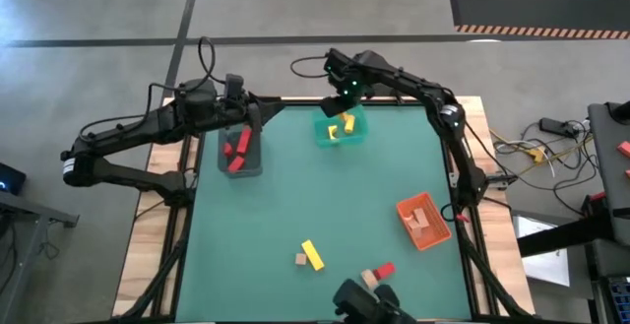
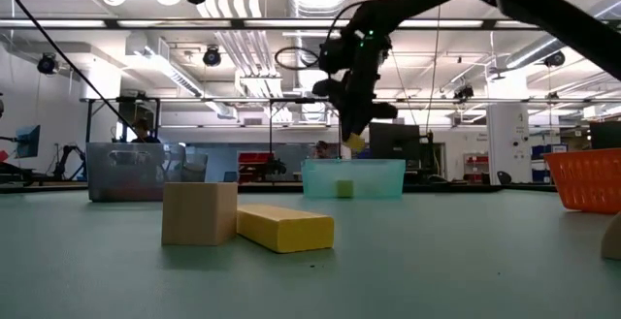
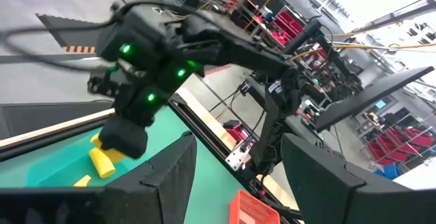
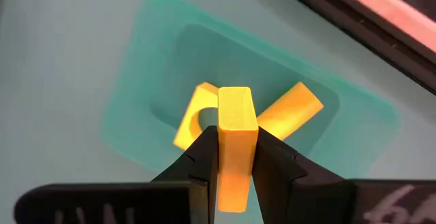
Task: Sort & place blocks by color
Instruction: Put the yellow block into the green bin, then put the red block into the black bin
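Right gripper (image 4: 237, 157) is pinching a yellow block (image 4: 236, 142) above the teal bin (image 1: 356, 136), top centre of the high view, with two yellow blocks (image 4: 291, 109) already inside. Left gripper (image 1: 248, 132), fingers spread, hovers over the grey bin (image 1: 251, 162), upper left.

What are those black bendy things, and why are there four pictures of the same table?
They are two robot arms sorting blocks by color. One picture looks down from above, one looks level across the table, and two come from cameras on the arms' wrists. The right gripper pinches a yellow block above the teal bin, which already holds yellow pieces. The left gripper hangs over the grey bin with red blocks inside; it holds nothing. The orange bin holds tan blocks. On the green table a yellow bar, a tan cube, a red block and another tan block wait.
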Action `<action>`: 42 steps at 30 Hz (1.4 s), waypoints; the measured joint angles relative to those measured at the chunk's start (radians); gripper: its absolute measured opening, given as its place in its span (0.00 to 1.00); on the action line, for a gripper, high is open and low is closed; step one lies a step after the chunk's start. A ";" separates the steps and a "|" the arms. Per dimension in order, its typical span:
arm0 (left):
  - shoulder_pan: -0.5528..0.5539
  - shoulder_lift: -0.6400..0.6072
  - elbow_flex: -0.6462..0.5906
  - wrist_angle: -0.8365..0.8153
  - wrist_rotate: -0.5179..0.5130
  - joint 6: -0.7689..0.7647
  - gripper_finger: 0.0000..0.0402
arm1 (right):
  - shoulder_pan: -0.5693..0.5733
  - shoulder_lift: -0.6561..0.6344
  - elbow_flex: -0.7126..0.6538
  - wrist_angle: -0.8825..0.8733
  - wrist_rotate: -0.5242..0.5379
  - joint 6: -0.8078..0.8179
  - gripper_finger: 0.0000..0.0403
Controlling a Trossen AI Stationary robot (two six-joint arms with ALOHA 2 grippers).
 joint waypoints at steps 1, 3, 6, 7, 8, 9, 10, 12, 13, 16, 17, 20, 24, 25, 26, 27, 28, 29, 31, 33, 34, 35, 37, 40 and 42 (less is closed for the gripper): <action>0.000 0.000 0.000 0.000 -0.005 0.000 0.49 | 0.000 0.015 0.007 -0.010 0.000 -0.011 0.14; 0.000 0.002 0.000 0.000 -0.020 0.002 0.49 | 0.000 0.042 0.016 -0.021 0.000 -0.022 0.14; 0.000 0.003 0.000 -0.001 -0.023 0.002 0.49 | 0.000 0.066 0.017 -0.031 0.007 -0.039 0.14; 0.000 0.004 0.000 0.000 -0.023 0.002 0.49 | 0.000 0.071 0.016 -0.030 0.008 -0.040 0.14; 0.000 0.004 0.000 0.000 -0.023 0.002 0.49 | 0.000 0.075 0.015 -0.030 0.008 -0.043 0.14; 0.000 0.004 0.000 0.000 -0.023 0.002 0.49 | 0.000 0.078 0.015 -0.029 0.008 -0.045 0.14; 0.000 0.005 0.000 0.000 -0.023 0.002 0.49 | 0.000 0.082 0.014 -0.027 0.010 -0.047 0.14; 0.000 0.006 0.000 -0.001 -0.023 0.003 0.49 | 0.000 0.089 0.014 -0.018 0.012 -0.049 0.14; 0.000 0.006 0.000 -0.001 -0.023 0.003 0.49 | 0.000 0.093 0.013 -0.016 0.011 -0.049 0.14; 0.000 0.006 0.000 -0.001 -0.025 0.003 0.49 | 0.002 0.106 0.013 -0.016 0.012 -0.056 0.14; 0.000 0.006 0.000 -0.001 -0.027 0.003 0.49 | 0.003 0.110 0.013 -0.014 0.012 -0.057 0.14; 0.001 0.006 -0.001 -0.001 -0.030 0.003 0.49 | 0.009 0.127 0.013 -0.010 0.012 -0.060 0.14; 0.002 0.006 -0.001 -0.001 -0.031 0.003 0.49 | 0.019 0.139 0.013 0.002 0.011 -0.063 0.14; 0.002 0.006 -0.001 0.000 -0.032 0.003 0.49 | 0.020 0.141 0.013 0.003 0.011 -0.063 0.14; 0.002 0.006 -0.001 -0.001 -0.033 0.003 0.49 | 0.021 0.142 0.013 0.002 0.011 -0.060 0.14; 0.002 0.006 -0.001 -0.001 -0.034 0.003 0.49 | 0.021 0.142 0.013 0.003 0.011 -0.057 0.14; 0.002 0.006 -0.001 -0.001 -0.036 0.003 0.49 | 0.021 0.142 0.013 0.003 0.011 -0.052 0.14; 0.002 0.006 -0.001 -0.001 -0.040 0.004 0.49 | 0.021 0.142 0.012 0.004 0.011 -0.045 0.14; 0.002 0.006 -0.001 -0.001 -0.042 0.004 0.49 | 0.021 0.142 0.012 0.008 0.012 -0.039 0.15; 0.002 0.006 -0.001 -0.001 -0.046 0.004 0.49 | 0.021 0.142 0.012 0.007 0.016 -0.034 0.17; 0.002 0.006 -0.002 -0.001 -0.046 0.004 0.49 | 0.021 0.142 0.012 0.007 0.019 -0.031 0.19; 0.002 0.006 -0.002 -0.001 -0.046 0.004 0.49 | 0.021 0.142 0.012 0.007 0.023 -0.030 0.21; 0.002 0.006 -0.002 -0.001 -0.046 0.004 0.49 | 0.021 0.142 0.012 0.007 0.027 -0.030 0.24; 0.002 0.006 -0.002 -0.001 -0.046 0.004 0.49 | 0.021 0.142 0.012 0.006 0.030 -0.027 0.27; 0.002 0.006 -0.002 -0.001 -0.046 0.003 0.49 | 0.021 0.142 0.012 0.004 0.030 -0.027 0.28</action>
